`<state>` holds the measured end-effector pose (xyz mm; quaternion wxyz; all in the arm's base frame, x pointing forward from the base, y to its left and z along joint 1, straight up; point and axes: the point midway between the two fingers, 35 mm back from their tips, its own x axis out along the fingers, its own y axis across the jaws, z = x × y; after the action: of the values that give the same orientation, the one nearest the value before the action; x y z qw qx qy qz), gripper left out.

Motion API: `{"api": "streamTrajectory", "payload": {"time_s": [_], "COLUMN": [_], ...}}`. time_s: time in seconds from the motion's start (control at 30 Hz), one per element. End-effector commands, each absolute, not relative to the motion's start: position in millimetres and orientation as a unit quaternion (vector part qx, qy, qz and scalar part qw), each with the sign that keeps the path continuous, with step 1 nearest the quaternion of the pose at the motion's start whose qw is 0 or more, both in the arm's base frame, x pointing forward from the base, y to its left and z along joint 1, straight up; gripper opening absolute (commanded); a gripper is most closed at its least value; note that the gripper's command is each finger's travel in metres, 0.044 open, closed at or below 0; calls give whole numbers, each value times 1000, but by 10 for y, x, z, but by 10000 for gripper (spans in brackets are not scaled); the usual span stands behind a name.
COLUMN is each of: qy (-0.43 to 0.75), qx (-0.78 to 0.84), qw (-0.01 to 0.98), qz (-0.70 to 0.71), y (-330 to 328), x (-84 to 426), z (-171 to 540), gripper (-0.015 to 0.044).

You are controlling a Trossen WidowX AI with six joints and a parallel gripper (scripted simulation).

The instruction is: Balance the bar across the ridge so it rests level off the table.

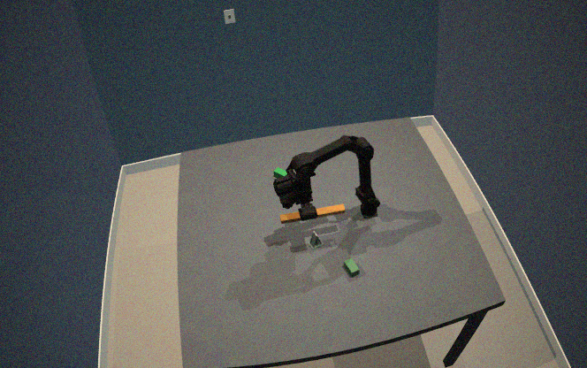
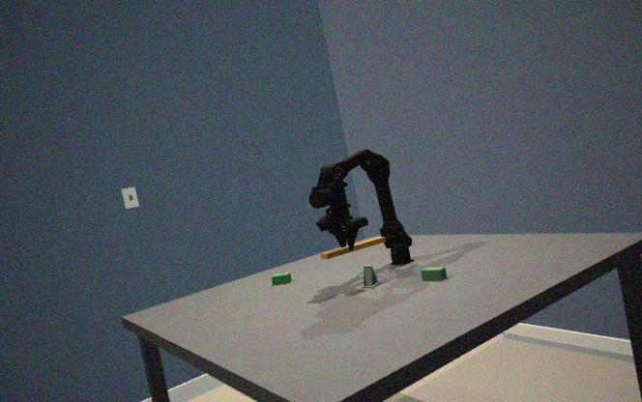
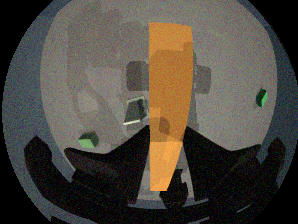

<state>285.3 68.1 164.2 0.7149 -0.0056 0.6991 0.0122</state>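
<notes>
My pincer [image 1: 308,213] clamps the orange bar [image 1: 329,210] near its middle, off the table [image 1: 398,274]; the ridge [image 1: 315,240] sits toward six o'clock.

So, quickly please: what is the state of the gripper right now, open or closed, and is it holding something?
Gripper: closed on the long flat orange bar, held near its middle, lifted above the grey table.

dark blue walls are seen meeting at a corner, with a pale wall plate [image 2: 130,197] fixed to one, while a grey table [image 2: 483,300] on dark legs is set over a beige floor [image 1: 141,248] edged by a white baseboard [image 2: 570,340], and soft shadows are cast across the tabletop.
</notes>
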Motion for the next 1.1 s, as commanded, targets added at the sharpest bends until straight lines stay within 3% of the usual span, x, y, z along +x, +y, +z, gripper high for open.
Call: {"api": "streamTrajectory", "payload": {"time_s": [0.0,0.4,1.07], "qy": [697,691,690], "qx": [-35,-100,-102], "qw": [715,709,708], "qz": [39,105,107], "y": [816,1240,1281], "x": [2869,2866,2875], "z": [1652,1652,1387], "gripper": [0,0,0]}}
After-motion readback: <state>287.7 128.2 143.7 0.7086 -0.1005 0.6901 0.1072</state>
